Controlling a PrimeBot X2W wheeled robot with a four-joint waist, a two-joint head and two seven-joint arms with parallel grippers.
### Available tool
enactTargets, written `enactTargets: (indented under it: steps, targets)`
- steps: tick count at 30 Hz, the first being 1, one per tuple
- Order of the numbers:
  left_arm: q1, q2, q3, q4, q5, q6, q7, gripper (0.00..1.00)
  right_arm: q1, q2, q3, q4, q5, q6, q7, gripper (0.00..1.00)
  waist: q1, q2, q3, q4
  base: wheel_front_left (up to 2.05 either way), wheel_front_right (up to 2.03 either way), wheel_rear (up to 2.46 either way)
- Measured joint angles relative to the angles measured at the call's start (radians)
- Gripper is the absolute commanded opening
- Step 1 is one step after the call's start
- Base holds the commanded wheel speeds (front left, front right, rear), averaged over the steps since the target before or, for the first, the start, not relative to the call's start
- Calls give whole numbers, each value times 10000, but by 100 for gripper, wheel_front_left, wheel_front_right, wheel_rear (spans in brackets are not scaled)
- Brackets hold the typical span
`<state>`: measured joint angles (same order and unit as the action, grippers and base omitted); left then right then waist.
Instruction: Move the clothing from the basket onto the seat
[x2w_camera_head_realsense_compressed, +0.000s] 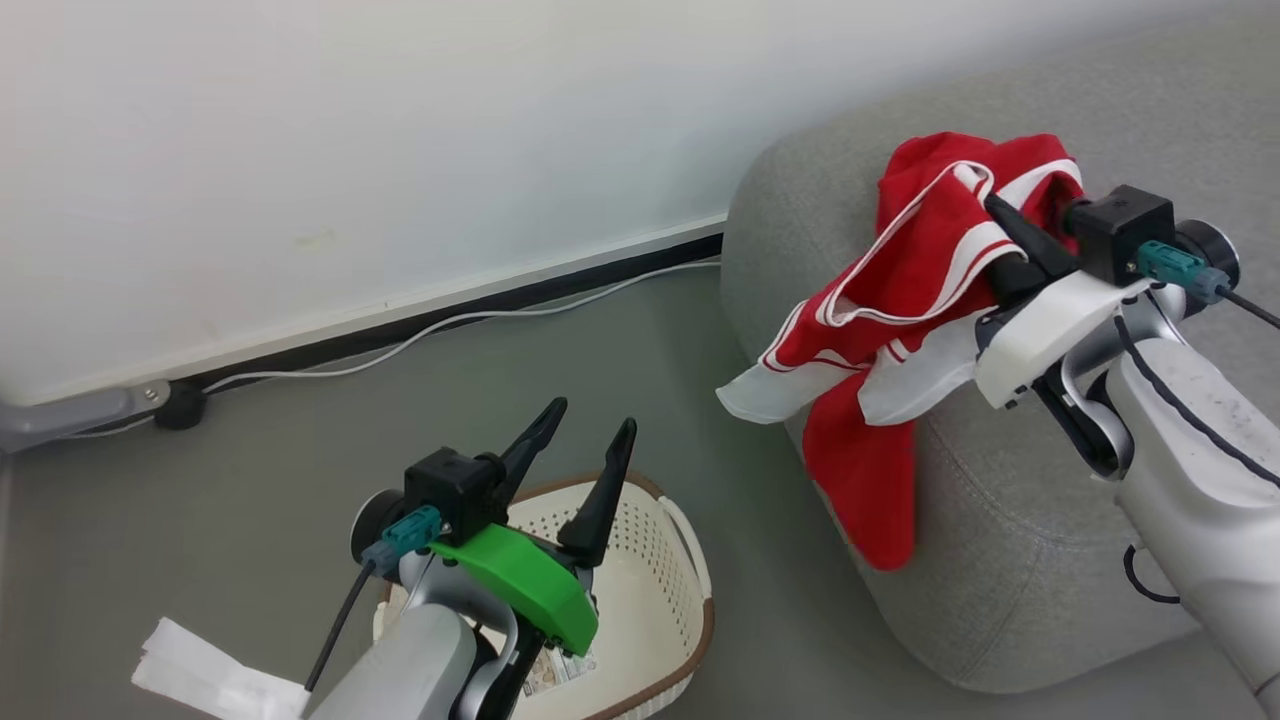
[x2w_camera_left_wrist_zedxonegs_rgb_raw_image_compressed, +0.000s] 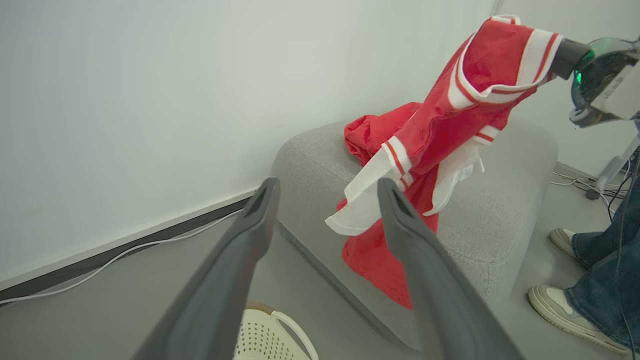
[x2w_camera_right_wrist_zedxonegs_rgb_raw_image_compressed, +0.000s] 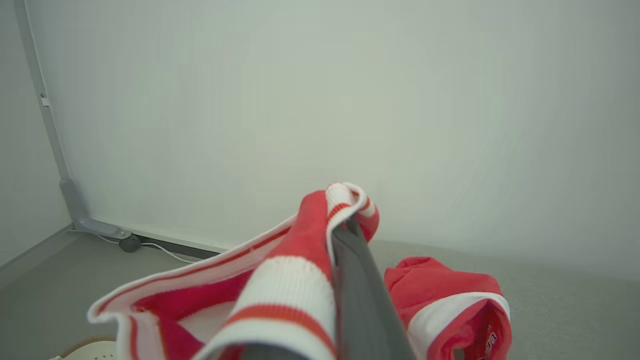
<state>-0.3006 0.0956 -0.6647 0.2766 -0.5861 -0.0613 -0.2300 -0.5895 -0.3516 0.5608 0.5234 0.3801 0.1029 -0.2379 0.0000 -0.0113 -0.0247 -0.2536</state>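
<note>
Head view first. The right tool (x2w_camera_head_realsense_compressed: 1003, 215) has its two fingers pressed together on a fold of striped trim. The clothing (x2w_camera_head_realsense_compressed: 900, 300) hangs from the tip and drapes down below it, over the rounded end of the seat (x2w_camera_head_realsense_compressed: 1010, 590). We reckon it's carried high like that so the cloth clears the edge before it gets laid down. The right forearm comes up from low behind the tool, with the wrist bent so the fingers point up and across the seat.

The left tool (x2w_camera_head_realsense_compressed: 592, 418) is spread wide with nothing between its fingers. It's straight above the basket (x2w_camera_head_realsense_compressed: 668, 560), and on the move. What we can see of the basket's inside looks empty bar a label (x2w_camera_head_realsense_compressed: 560, 670), though the arm hides part of it.

Left wrist view: the left fingers stand wide apart. Ahead of them and higher up, the garment dangles from the right tool. A second red bunch lies on the seat top beyond it. A person's shoes (x2w_camera_left_wrist_zedxonegs_rgb_raw_image_compressed: 565, 305) are off to the right of the tool.

Right wrist view: the trim wraps the left side of the closed fingers. Just right of the tip and lower, the other red piece rests on the seat. We'd guess the job's nearly done. Letting go too near that rounded end could let the garment slide to the floor (x2w_camera_head_realsense_compressed: 250, 480).
</note>
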Motion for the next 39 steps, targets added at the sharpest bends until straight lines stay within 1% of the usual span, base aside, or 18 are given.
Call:
enactTargets:
  steps: [5, 7, 11, 12, 16, 18, 25, 28, 31, 36, 39]
  targets:
    - [140, -35, -142, -159, 50, 0, -6, 100, 4, -309, -201, -343, 163, -17, 111, 0, 0, 0, 30, -570, 0, 0, 0]
    - [178, -36, -198, -205, 102, 0, -12, 100, 26, -420, -261, -491, 236, -88, 190, 0, 0, 0, 52, -774, 0, 0, 0]
    - [188, -42, -364, -303, 382, 2, -12, 100, 115, -648, -426, -800, 372, -98, 293, 0, 0, 0, 152, -1093, 0, 0, 0]
    - [188, -52, -412, -332, 408, 0, -12, 100, 164, -721, -479, -890, 410, -157, 309, 0, 0, 0, 203, -1139, 0, 0, 0]
    - [188, -54, -554, -435, 556, 2, 4, 100, 312, -871, -667, -1177, 568, -186, 382, 0, 0, 0, 455, -1221, 0, 0, 0]
    - [187, -54, -604, -512, 583, 2, 36, 100, 351, -909, -757, -1344, 629, -259, 410, 0, 0, 0, 601, -1225, 0, 0, 0]
    - [136, 38, -669, -794, 721, 88, 284, 100, 222, -959, -991, -1877, 836, -257, 545, 0, 0, 0, 1214, -1095, 0, 0, 0]
    - [-25, 113, -671, -970, 878, 100, 380, 100, -317, -961, -1162, -2088, 892, -259, 616, 0, 0, 0, 1529, -993, 0, 0, 0]
    - [-337, 140, -673, -1164, 1095, 102, 460, 100, -1210, -970, -1430, -2251, 899, -272, 692, 0, 0, 0, 1863, -871, 0, 0, 0]
    - [-806, 151, -669, -1507, 1185, 102, 623, 100, -2926, -1104, -1781, -2313, 844, -441, 970, 0, 0, 0, 2427, -607, 0, 0, 0]
    - [-1058, 155, -675, -1664, 1246, 100, 721, 100, -3870, -1210, -2173, -2276, 840, -633, 1116, 0, 0, 0, 2749, -402, 0, 0, 0]
